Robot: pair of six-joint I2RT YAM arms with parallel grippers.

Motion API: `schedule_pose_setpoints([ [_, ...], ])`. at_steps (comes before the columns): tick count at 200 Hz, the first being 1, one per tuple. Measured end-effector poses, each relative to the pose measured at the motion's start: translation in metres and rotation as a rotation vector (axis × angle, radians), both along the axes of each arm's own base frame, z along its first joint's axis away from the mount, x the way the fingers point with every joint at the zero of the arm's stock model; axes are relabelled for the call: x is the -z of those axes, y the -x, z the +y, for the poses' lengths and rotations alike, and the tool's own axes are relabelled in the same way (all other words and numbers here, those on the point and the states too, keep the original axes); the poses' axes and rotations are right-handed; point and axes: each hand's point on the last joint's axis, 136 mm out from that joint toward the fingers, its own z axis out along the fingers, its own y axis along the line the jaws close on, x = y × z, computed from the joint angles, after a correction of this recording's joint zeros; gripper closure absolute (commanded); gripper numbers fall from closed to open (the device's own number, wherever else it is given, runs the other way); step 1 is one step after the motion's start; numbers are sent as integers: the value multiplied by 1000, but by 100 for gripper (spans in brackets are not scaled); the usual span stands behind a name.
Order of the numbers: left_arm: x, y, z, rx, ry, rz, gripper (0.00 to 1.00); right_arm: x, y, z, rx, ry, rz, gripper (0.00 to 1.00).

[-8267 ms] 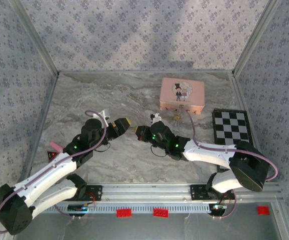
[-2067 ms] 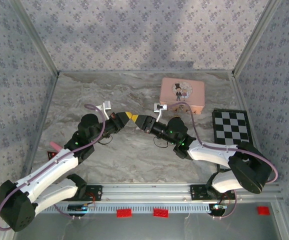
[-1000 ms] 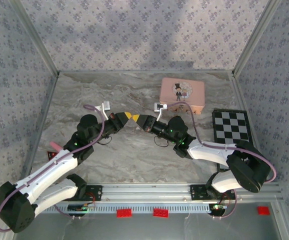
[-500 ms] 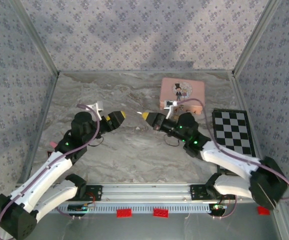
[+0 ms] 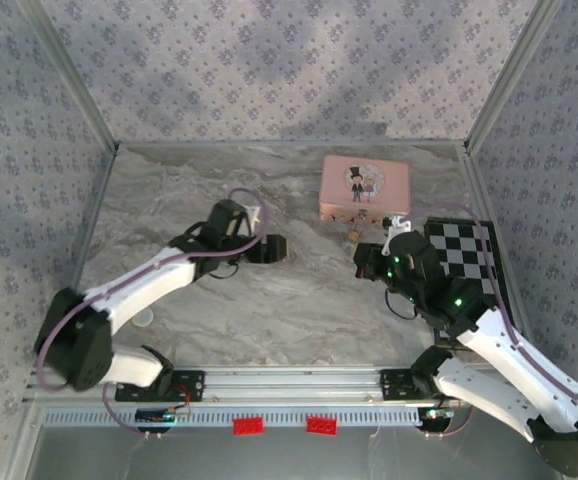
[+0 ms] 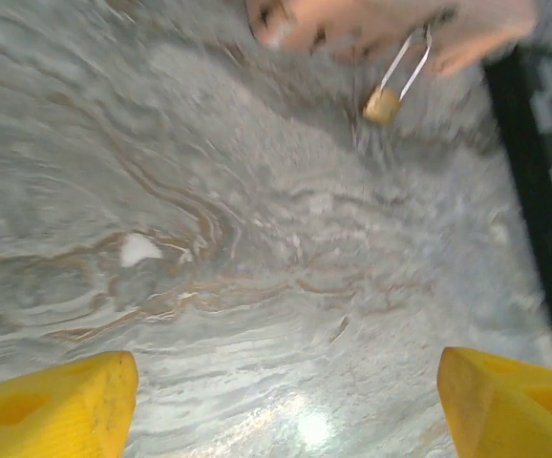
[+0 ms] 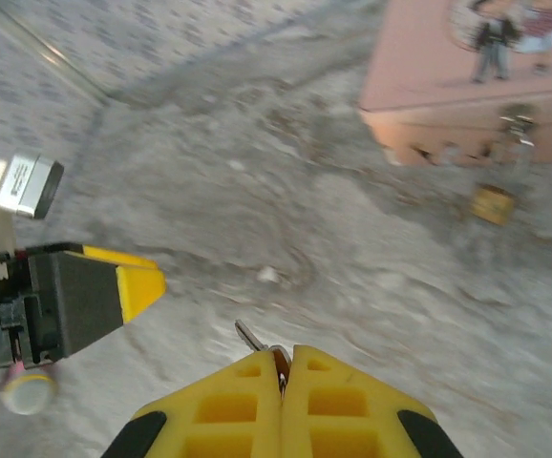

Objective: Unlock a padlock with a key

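While the right gripper (image 7: 281, 367) pinches the key (image 7: 250, 336), tip barely poking out — left gripper (image 6: 278, 386) wide, empty — it could twist loose against the unheld padlock (image 7: 494, 203).

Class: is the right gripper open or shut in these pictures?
Shut. The right gripper's yellow fingers press together, pinching the key with its thin metal tip sticking out.
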Motion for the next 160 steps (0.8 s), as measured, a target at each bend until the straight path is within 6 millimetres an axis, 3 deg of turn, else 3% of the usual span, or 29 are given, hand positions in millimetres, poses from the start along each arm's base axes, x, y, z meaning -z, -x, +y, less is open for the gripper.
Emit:
schedule_pose_setpoints([
  [33,17,-19,-58,126,-38,4,26,-3,9,-24,54,65,-8,100],
  [92,44,-43,-138,287,-62,-24,29,-17,22,-51,115,60,-69,100],
  [127,59,-48,-165,323,-73,-45,31,-18,28,-60,128,47,-91,100],
  [160,74,-70,-182,301,-81,-81,36,-12,30,-62,128,56,-83,100],
])
